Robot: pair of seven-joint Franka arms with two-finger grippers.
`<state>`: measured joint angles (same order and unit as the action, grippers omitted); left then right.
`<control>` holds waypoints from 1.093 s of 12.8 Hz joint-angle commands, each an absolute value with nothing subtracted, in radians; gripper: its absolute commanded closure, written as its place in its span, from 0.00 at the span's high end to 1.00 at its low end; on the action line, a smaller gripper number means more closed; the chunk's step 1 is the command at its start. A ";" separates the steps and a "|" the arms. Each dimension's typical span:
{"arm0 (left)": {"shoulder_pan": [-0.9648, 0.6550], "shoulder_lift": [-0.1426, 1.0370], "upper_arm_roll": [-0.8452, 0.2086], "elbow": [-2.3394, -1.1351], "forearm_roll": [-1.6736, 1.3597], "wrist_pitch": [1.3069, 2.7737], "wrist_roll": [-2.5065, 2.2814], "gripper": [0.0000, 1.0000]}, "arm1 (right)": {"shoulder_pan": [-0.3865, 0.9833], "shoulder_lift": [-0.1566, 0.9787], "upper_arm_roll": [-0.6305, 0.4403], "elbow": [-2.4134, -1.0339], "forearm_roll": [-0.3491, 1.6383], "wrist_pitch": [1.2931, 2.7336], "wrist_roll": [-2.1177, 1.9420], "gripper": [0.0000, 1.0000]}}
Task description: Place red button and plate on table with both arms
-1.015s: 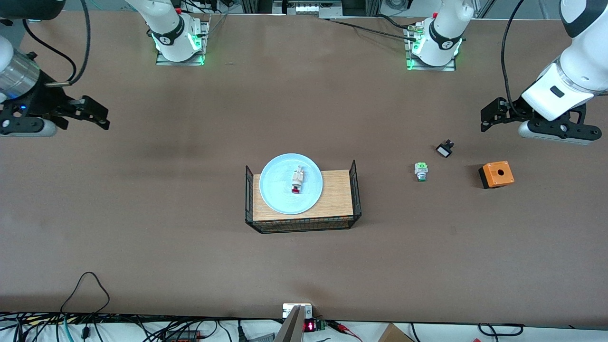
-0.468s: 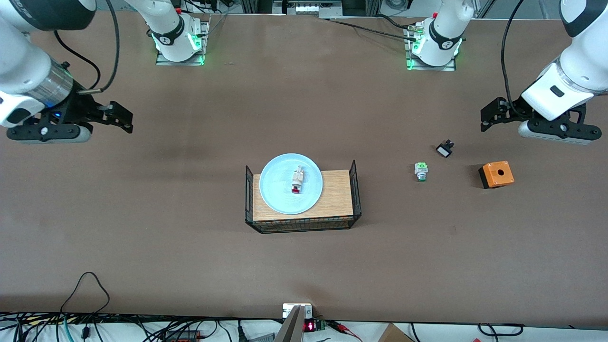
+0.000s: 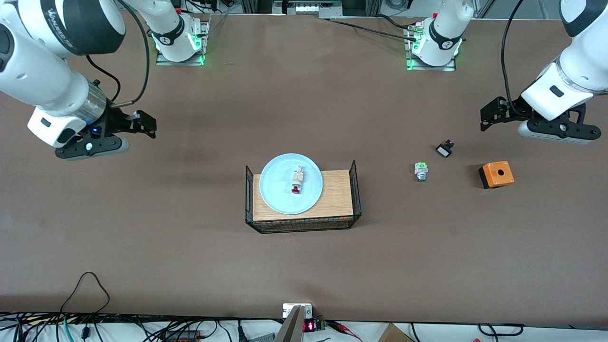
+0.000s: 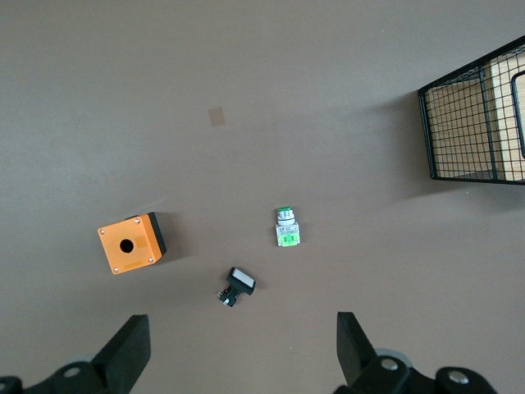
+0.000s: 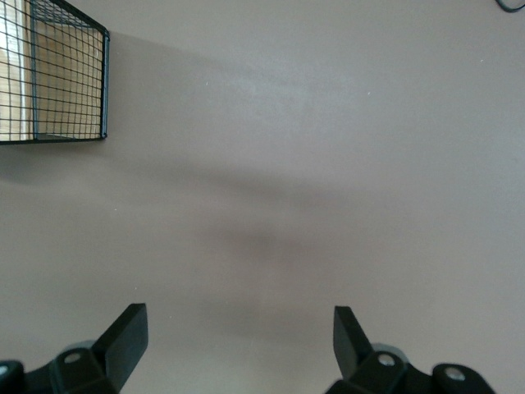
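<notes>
Claws both gape wide and hold nothing: the right claw (image 3: 145, 122) hangs over bare bench (image 3: 142, 228), the left claw (image 3: 489, 116) above the small black-and-white switch (image 3: 444, 149). Mid-bench, the red button (image 3: 297, 179) lies on the plate (image 3: 275, 190), itself sitting on the wire-sided tray (image 3: 337, 194).

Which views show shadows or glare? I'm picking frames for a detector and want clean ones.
Front view: even light, green glow at both arm bases, a faint shadow band on the table near the right gripper. Right wrist view: soft diagonal shadow streaks on bare table. Left wrist view: short shadows beside the orange box and tray.
</notes>
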<state>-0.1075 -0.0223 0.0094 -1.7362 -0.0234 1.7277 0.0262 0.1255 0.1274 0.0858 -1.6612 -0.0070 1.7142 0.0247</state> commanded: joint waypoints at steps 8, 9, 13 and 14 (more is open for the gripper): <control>-0.110 -0.029 0.009 -1.726 -0.006 1.703 0.037 1.00 | 0.129 0.192 0.081 -1.637 0.120 1.784 -0.075 1.00; -0.110 -0.029 0.011 -1.726 -0.006 1.700 0.038 1.00 | 0.129 0.192 0.081 -1.638 0.121 1.801 -0.077 1.00; -0.109 -0.029 0.011 -1.726 -0.006 1.697 0.038 1.00 | 0.133 0.210 0.081 -1.638 0.149 1.827 -0.063 1.00; -0.107 -0.029 0.011 -1.726 -0.006 1.697 0.038 1.00 | 0.132 0.212 0.081 -1.637 0.150 1.830 -0.061 1.00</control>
